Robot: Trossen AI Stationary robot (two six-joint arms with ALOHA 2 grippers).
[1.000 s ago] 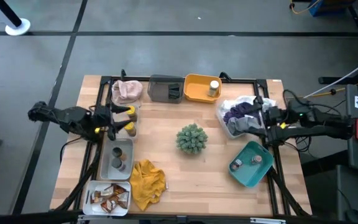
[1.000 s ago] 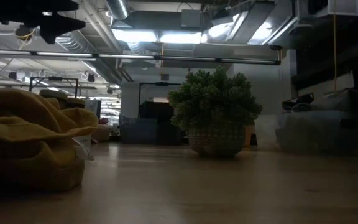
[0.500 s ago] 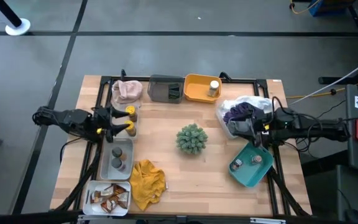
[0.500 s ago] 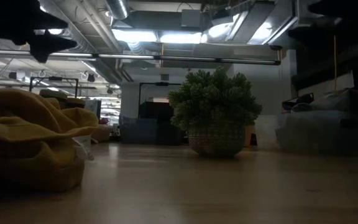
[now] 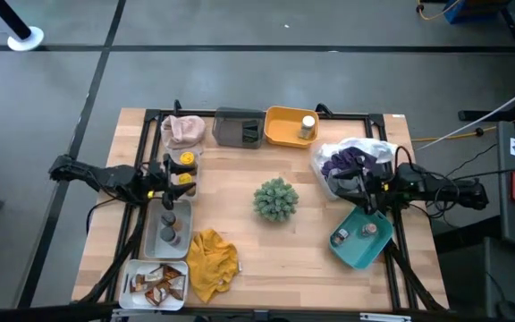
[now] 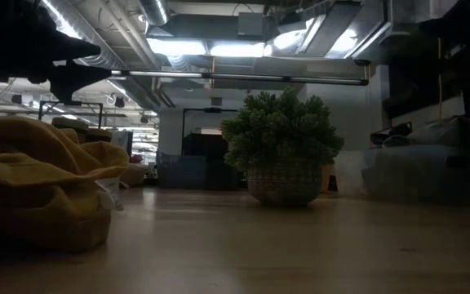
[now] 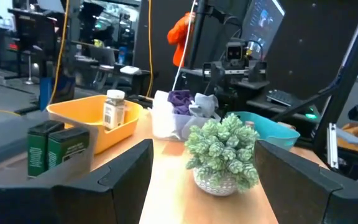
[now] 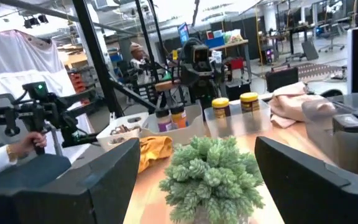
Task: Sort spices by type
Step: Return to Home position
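**High view:** The left end effector (image 5: 173, 176) is hovering over the clear bin (image 5: 195, 186) at the table's (image 5: 266, 255) left edge, where the yellow-lidded jars (image 5: 186, 159) are sitting. The right end effector (image 5: 367, 190) is hanging at the right edge, between the bag (image 5: 351, 150) and the teal bin (image 5: 351, 252). Bottles (image 5: 173, 235) are standing in the grey bin (image 5: 161, 217), and packets (image 5: 161, 279) are lying in the tray (image 5: 182, 295) at the front-left corner. A white-capped jar (image 5: 308, 125) is resting in the yellow bin (image 5: 280, 130) at the far edge. No spice is lying loose, so I judge the sorting done and the homing step in hand. The next move calls for folding both arms back without clipping a bin or the bag.

**Low view:** The cloth (image 6: 39, 188) and plant (image 6: 282, 147) are sitting on bare wood. Ceiling lights are glowing in a dim workshop behind.

**Left wrist view:** The fingers (image 7: 126, 171) are standing spread, holding nothing. The boxes (image 7: 58, 149) are showing beside the yellow bin.

**Right wrist view:** The fingers (image 8: 114, 174) are likewise spread and empty. A person's hand (image 8: 22, 147) is showing beyond the table.
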